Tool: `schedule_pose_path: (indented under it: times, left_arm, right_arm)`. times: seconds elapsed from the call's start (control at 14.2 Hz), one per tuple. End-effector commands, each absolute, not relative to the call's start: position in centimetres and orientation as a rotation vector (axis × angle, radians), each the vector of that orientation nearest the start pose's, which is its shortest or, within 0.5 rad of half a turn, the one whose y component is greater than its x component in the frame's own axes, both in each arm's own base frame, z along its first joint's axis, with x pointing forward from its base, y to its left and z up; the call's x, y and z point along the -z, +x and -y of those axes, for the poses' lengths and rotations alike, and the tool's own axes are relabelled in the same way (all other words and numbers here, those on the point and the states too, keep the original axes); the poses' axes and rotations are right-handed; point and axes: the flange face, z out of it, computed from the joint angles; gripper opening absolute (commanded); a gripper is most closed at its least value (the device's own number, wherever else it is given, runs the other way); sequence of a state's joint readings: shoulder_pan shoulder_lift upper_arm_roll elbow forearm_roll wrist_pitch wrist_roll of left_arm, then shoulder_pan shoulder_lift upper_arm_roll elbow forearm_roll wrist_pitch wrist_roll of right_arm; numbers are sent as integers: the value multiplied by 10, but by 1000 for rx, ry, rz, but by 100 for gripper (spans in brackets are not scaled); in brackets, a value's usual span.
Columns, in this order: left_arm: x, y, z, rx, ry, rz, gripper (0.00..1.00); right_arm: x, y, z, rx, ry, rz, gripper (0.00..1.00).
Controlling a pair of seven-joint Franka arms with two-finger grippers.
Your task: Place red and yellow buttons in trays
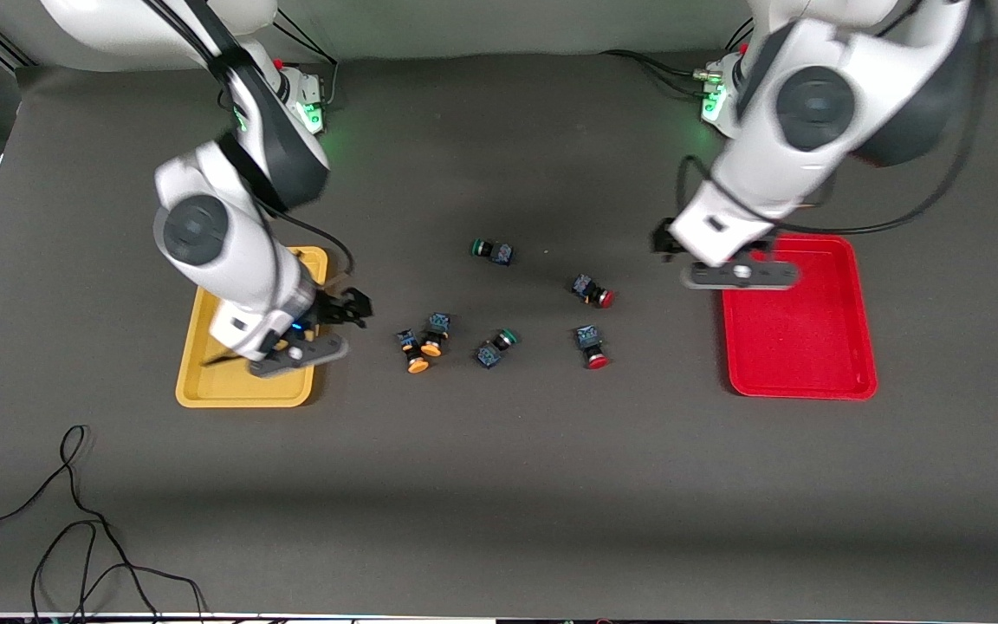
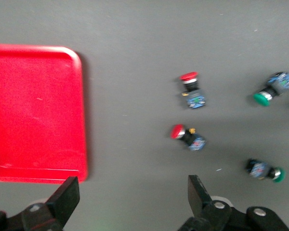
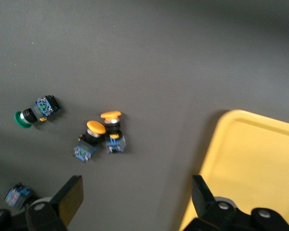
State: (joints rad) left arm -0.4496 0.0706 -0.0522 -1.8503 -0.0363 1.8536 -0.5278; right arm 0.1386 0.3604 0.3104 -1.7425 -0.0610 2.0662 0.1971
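Both trays empty, all six buttons loose on the surface between them: yellow buttons [image 1: 424,342] nearer the yellow tray [image 1: 204,381], red buttons [image 1: 592,321] nearer the red tray [image 1: 811,364], so right gripper [image 3: 135,199] and left gripper [image 2: 134,197] hang open, each probably sorting its own side.

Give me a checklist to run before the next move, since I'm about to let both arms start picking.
1. Left gripper open and holding nothing, over the table at the red tray's edge: ok.
2. Right gripper open and holding nothing, over the yellow tray's edge: ok.
3. Both trays hold no buttons yet: ok.
4. Two red buttons lie apart from each other, easy to grip singly: ok.
5. Two yellow buttons lie touching, hard to grip singly: not ok.
6. Green buttons out of the way: the nearer one lies between the yellow and red pairs: cannot tell.
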Motion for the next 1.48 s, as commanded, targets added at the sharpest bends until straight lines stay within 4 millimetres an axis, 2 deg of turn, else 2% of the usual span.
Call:
schedule_pose_path:
  times: [0.0,0.21,0.28,0.42,0.56,0.71,0.99,1.2,1.41]
  left_arm:
    - [-466,503,291,-156,-3180,341,100]
    - [-444,506,300,-224,-3120,673,100]
    - [-432,503,312,-241,-3084,765,100]
    - [-407,506,324,-244,-2971,1076,100]
    - [-375,504,339,-229,-2872,1304,100]
    - [-330,485,360,-197,-2862,1352,100]
    - [-249,468,365,-141,-2866,1375,100]
    - [-207,458,371,-145,-2853,1338,100]
    - [-191,450,372,-154,-2845,1317,100]
  right_arm:
    - [-332,585,-277,-21,-3061,407,100]
    - [-274,561,-275,58,-3026,395,100]
    - [-258,556,-275,64,-3016,394,100]
    - [-231,547,-274,64,-3002,392,100]
    - [-213,537,-273,53,-3001,360,100]
    - [-205,528,-282,26,-3004,346,100]
    - [-190,524,-284,18,-3002,330,98]
    - [-179,523,-284,34,-2991,330,87]
    - [-178,523,-284,42,-2995,352,47]
